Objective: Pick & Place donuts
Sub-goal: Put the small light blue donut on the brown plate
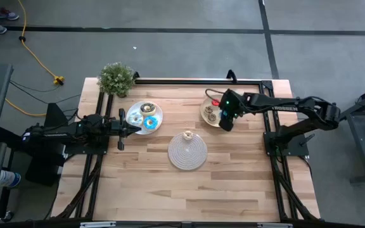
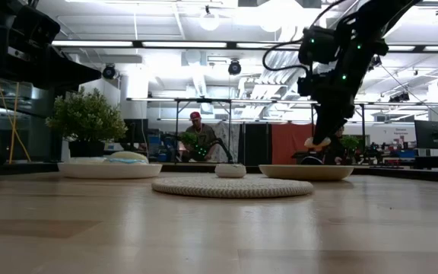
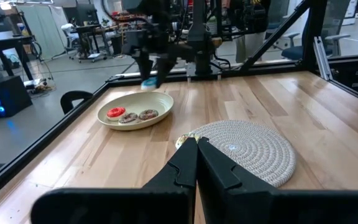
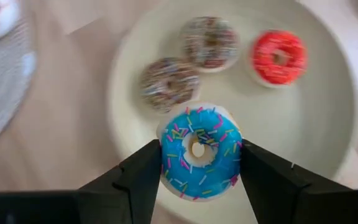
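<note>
My right gripper (image 4: 199, 157) hovers over the yellow-green plate (image 4: 340, 93), shut on a blue-iced mini donut (image 4: 199, 140). A red mini (image 4: 279, 57) and two brown sprinkled minis (image 4: 168, 84) lie flat on that plate (image 1: 206, 113). A cream mini (image 1: 187, 135) rests on the far part of the spiral mat (image 1: 187, 155). The larger donuts, among them a blue-iced one (image 1: 150, 123), lie on the white plate (image 1: 159, 114). My left gripper (image 3: 196, 148) is shut on nothing and stays beside the white plate's left rim (image 1: 129, 126). My right gripper pinches the blue mini donut between its two fingers, one finger (image 4: 143, 171) on each opposite side of the ring's outer rim (image 4: 166, 155). The fingers come from above, pointing down. The donut lies flat, icing up, lifted clear above the plate's right part.
A potted plant (image 1: 116, 78) stands at the table's far left corner. A black frame bar (image 1: 195, 81) runs along the far edge. The near half of the wooden table (image 1: 189, 196) is bare wood. A person (image 2: 196, 141) sits in the room beyond.
</note>
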